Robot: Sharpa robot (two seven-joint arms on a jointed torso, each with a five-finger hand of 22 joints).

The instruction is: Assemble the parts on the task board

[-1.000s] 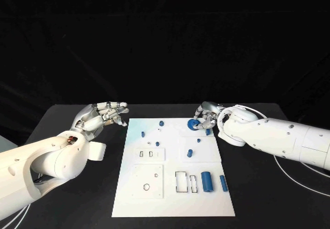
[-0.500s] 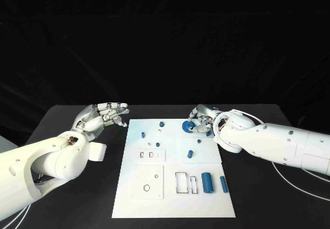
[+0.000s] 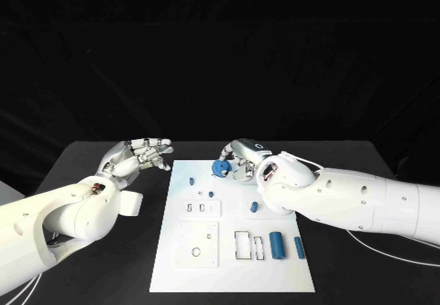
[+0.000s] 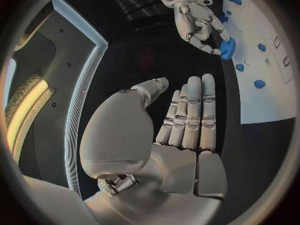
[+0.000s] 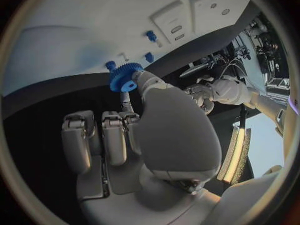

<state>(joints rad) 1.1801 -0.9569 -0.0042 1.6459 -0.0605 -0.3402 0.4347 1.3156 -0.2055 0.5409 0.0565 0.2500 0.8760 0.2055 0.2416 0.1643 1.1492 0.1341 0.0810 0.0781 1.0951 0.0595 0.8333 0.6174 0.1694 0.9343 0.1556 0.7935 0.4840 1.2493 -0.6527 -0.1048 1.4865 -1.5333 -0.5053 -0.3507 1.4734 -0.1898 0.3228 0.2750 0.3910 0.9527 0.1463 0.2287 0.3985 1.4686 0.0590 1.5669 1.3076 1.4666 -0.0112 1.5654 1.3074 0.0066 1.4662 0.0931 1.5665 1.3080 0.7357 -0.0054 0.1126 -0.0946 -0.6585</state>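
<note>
Right hand (image 3: 240, 157) pinches the blue gear (image 3: 221, 167) in its fingers (image 5: 127, 104), over the task board (image 3: 234, 267) at its 12 o'clock edge. Left hand (image 3: 137, 156) hangs empty, fingers apart, at the board's 10 o'clock over the desk (image 3: 110, 254). Target peg apparently nearby; keep the gear level and lower squarely.

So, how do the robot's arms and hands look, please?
Both arms have smooth, rounded white shells. The left hand and right hand are silver metal with jointed segmented fingers. Thin white cables run along the right arm.
</note>
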